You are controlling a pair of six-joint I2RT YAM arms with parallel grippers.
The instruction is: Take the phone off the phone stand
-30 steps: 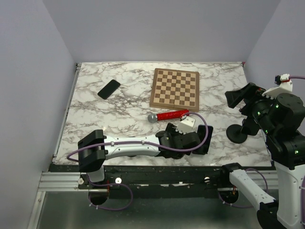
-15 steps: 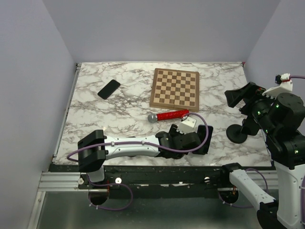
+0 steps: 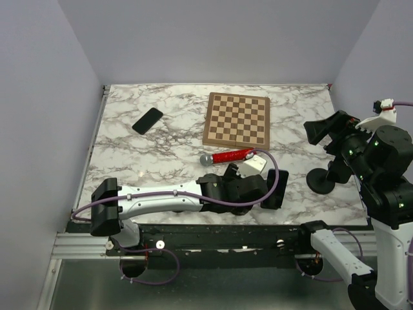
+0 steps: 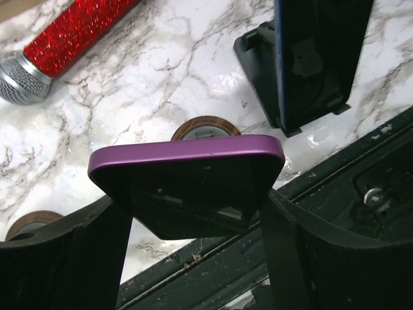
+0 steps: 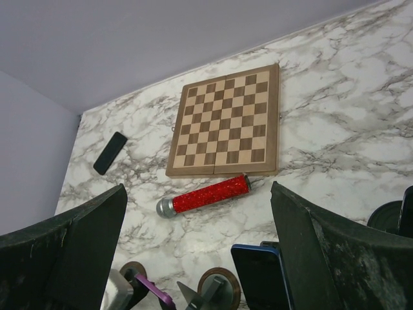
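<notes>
the purple-cased phone (image 4: pixel 187 174) is clamped across its width in your left gripper (image 4: pixel 193 210) and held up off the table, near the front edge. right under it in the left wrist view sits a round wood-rimmed stand base (image 4: pixel 204 127), with daylight between the two. so the lift looks done, if that is the stand it belongs to. what's left for you is to carry the phone clear and put it down somewhere flat.

just beside it a black stand (image 4: pixel 255 64) holds a second, blue-edged phone (image 5: pixel 255 278) upright; mind it when you swing away. your right gripper (image 5: pixel 198 192) hangs high over the right side with its fingers spread wide, holding nothing.

further out on the white marbled table (image 3: pixel 129 161) lie a red glitter microphone (image 3: pixel 229 156), a wooden chessboard (image 3: pixel 237 120) behind it and a plain black phone (image 3: pixel 148 121) flat at the far left. pale lilac walls close in the back and both sides.
</notes>
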